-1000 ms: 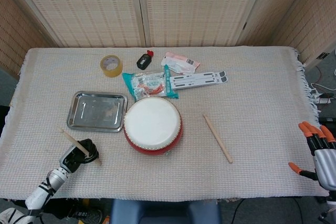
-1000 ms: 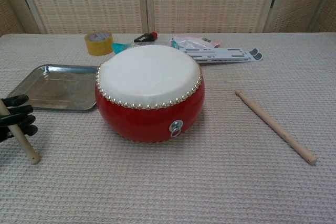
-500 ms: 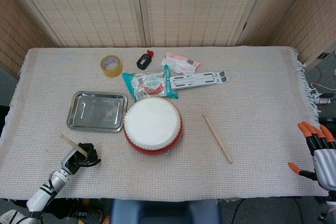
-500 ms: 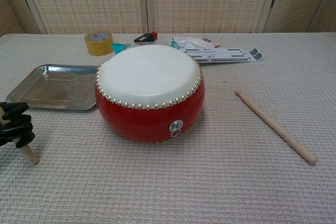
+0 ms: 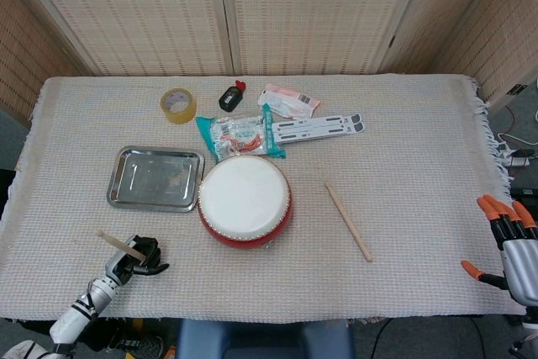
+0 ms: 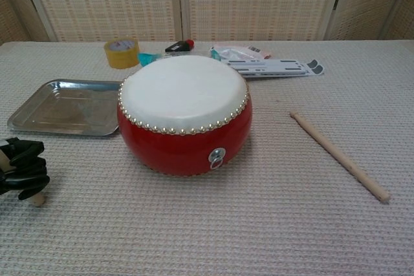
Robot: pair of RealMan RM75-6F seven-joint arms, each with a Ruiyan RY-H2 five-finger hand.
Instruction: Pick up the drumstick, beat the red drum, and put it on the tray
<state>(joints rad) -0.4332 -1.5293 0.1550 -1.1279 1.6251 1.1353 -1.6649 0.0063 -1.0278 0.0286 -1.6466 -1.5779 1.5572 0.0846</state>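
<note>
The red drum (image 5: 245, 200) (image 6: 184, 114) with a white skin stands mid-table. My black left hand (image 5: 137, 256) (image 6: 22, 171) grips a wooden drumstick (image 5: 118, 244) (image 6: 36, 198) near the table's front left, below the metal tray (image 5: 155, 177) (image 6: 65, 106). The stick's end pokes out under the hand in the chest view. A second drumstick (image 5: 349, 221) (image 6: 339, 155) lies loose on the cloth right of the drum. My right hand (image 5: 508, 245), with orange fingertips spread, hangs off the table's right edge holding nothing.
Behind the drum lie a yellow tape roll (image 5: 178, 105), a small black bottle (image 5: 230, 96), a teal snack packet (image 5: 239, 135), a pink packet (image 5: 288, 101) and a white strip (image 5: 318, 128). Woven screens close off the back.
My left hand has drawn back toward the front left edge with the drumstick, which now lies flatter and shows less in the chest view. The right hand has stayed put.
</note>
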